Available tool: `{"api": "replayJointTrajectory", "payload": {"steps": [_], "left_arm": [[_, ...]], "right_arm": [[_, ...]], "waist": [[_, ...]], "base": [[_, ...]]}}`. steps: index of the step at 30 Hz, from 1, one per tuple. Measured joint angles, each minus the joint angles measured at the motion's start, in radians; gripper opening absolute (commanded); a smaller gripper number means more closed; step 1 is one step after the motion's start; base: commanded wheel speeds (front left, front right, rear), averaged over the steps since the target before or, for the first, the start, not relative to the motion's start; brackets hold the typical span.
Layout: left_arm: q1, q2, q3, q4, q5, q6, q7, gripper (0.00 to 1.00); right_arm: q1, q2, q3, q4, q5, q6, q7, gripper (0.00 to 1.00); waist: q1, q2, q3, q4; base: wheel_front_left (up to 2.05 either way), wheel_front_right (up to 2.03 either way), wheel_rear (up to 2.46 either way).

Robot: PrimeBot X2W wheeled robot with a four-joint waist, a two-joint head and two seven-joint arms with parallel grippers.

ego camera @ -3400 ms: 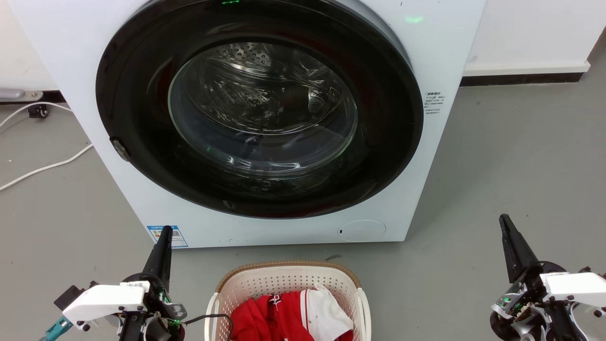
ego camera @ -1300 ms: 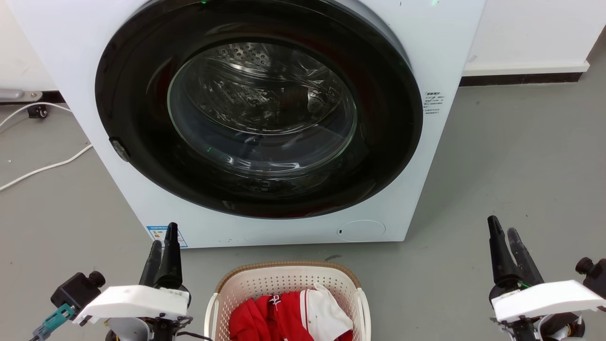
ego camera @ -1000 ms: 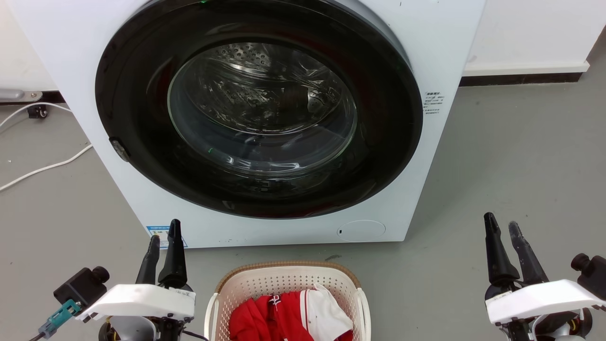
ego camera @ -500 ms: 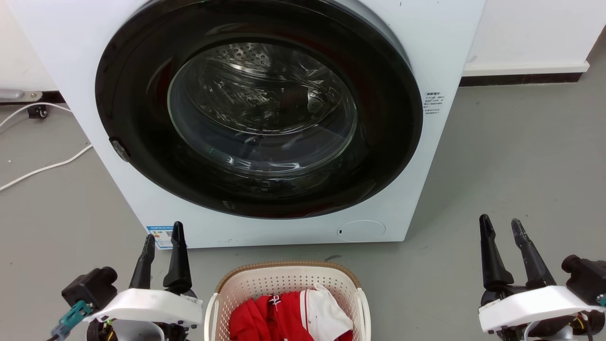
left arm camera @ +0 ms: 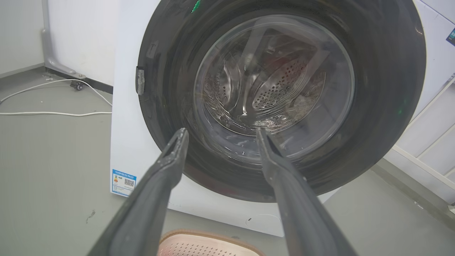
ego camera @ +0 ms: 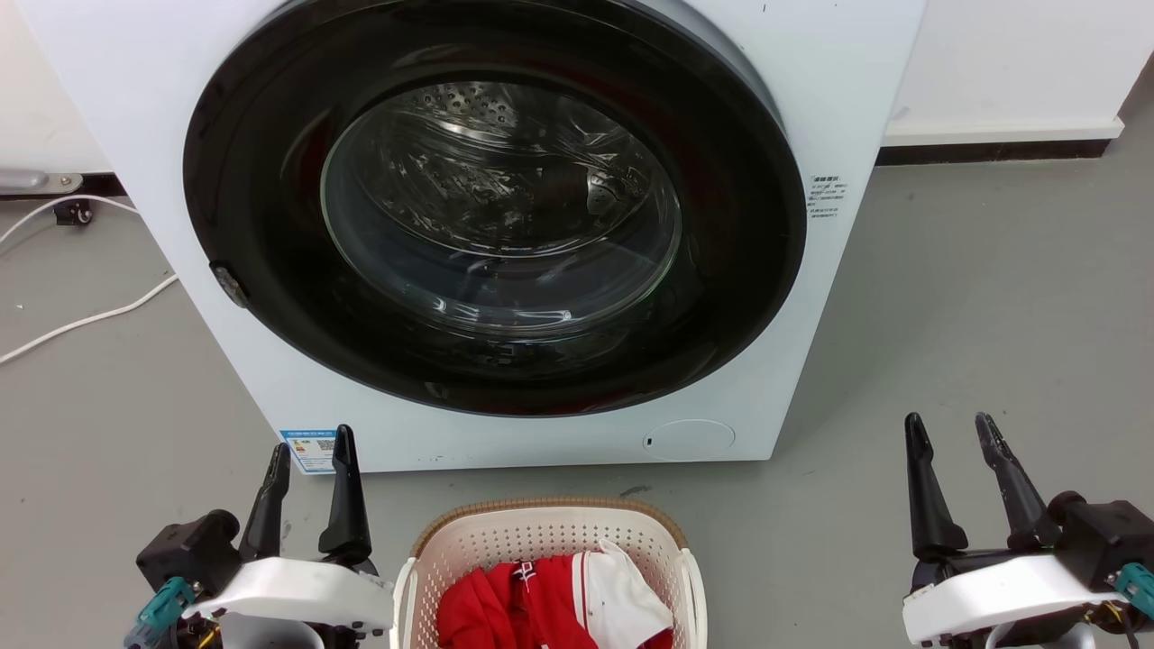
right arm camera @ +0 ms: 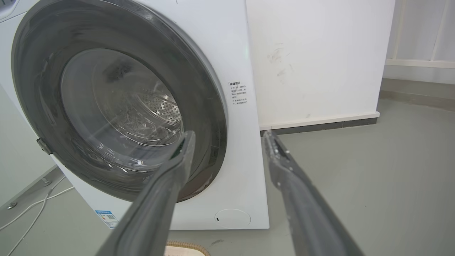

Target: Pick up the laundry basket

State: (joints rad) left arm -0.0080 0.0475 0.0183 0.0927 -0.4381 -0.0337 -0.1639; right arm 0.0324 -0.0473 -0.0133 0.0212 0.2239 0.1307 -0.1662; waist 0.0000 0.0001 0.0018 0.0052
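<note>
The cream-white laundry basket (ego camera: 541, 536) with a brown woven-look rim sits on the floor at the bottom centre of the head view, holding red and white clothes (ego camera: 563, 604). Its far rim also shows low in the left wrist view as the laundry basket (left arm camera: 209, 245), and a sliver of the laundry basket (right arm camera: 186, 247) appears in the right wrist view. My left gripper (ego camera: 311, 451) stands open just left of the basket, apart from it. My right gripper (ego camera: 951, 428) is open well to the basket's right, holding nothing.
A white front-loading washer (ego camera: 505, 225) with a dark round door stands right behind the basket. White cables (ego camera: 81, 315) lie on the grey floor at the left. A white wall with a dark baseboard (ego camera: 992, 149) runs at the back right.
Both grippers have gone from shut to open, and their wrists have turned. Each arm has shifted slightly inward toward the basket. The basket has not moved.
</note>
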Motion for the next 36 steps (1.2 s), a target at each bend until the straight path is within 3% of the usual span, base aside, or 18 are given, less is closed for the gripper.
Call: {"api": "replayJointTrajectory", "payload": {"steps": [36], "left_arm": [[0.03, 0.001, -0.004, -0.026, 0.315, -0.004, -0.077, 1.0]], "right_arm": [[0.04, -0.001, -0.011, -0.077, -0.276, 0.0, -0.075, 1.0]], "waist": [[0.0, 0.0, -0.008, 0.003]], "base": [[0.0, 0.0, 0.0]]}}
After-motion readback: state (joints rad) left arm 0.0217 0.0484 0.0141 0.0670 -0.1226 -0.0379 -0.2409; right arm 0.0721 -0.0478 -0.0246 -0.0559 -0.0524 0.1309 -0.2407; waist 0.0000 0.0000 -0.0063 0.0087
